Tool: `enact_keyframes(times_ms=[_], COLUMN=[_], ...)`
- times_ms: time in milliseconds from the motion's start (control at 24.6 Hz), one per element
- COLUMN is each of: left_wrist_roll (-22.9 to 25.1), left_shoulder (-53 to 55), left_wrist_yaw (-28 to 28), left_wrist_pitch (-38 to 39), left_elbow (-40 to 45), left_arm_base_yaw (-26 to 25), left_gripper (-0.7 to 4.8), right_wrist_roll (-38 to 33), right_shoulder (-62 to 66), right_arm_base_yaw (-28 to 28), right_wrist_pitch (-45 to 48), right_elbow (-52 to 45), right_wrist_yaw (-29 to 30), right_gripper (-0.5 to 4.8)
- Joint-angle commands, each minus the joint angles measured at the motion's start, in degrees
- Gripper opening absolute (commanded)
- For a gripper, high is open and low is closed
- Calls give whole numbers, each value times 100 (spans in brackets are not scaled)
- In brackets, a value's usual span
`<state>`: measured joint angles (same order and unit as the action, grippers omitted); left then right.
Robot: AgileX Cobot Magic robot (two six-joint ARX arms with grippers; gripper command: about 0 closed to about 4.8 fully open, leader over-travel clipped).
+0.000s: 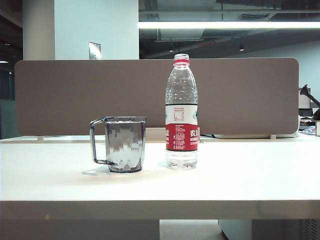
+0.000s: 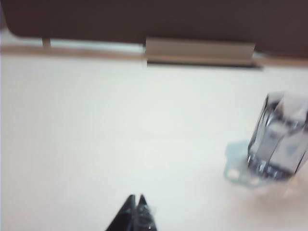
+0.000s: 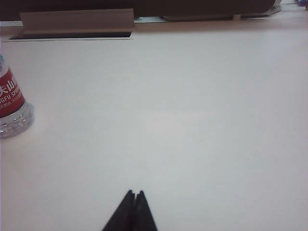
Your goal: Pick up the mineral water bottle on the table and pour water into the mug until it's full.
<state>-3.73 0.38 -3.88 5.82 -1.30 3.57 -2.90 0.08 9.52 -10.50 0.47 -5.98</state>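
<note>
A: Starting at the left, where does the left gripper (image 2: 136,201) sit?

B: Low over bare bench (image 1: 250,175), fingers pressed together and holding nothing. Its wrist view is blurred, but the mug (image 2: 279,139) shows off to one side, well apart from the tips. Neither arm appears in the exterior view.

A: And the mug itself?

B: Upright on the bench (image 2: 96,134), left of centre in the exterior view, handle turned to the left. The mug (image 1: 125,144) seems to hold liquid nearly to the rim, though the smoky faceted wall makes that hard to confirm.

A: Then the mineral water bottle (image 1: 181,112)?

B: Standing just right of the mug, not touching it, uncapped, with water low in it, below the label as far as I can tell.

A: The right gripper (image 3: 134,196)?

B: Fingers closed too, empty, over open bench (image 3: 192,120); the bottle's base (image 3: 12,108) is far off at the edge.

A: So, progress?

B: I'd judge the pour is either done or not begun; nothing is in hand.
</note>
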Motion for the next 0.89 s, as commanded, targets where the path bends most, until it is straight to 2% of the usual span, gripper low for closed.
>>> enact_keyframes(times_ms=[41,122,244,895], left_wrist_roll=[17,26,28,26], left_shoulder=[4,4,4,4], left_wrist_yaw=[15,153,315,302], left_wrist_pitch=[186,479,481,476], left_elbow=[79,79,79,79], left_arm_base_yaw=[-13,-26,-24,-24], left_gripper=[-2,-2,-2,-2], right_wrist_roll=[9,9,9,9], right_shoulder=[-7,-7,-7,-7], right_arm_base_yaw=[4,4,4,4], right_wrist_pitch=[68,66,66,66], right_elbow=[-44,-44,-44,-44], right_wrist_yaw=[-9,-9,-9,-9], right_gripper=[-1,-1,-1,-1])
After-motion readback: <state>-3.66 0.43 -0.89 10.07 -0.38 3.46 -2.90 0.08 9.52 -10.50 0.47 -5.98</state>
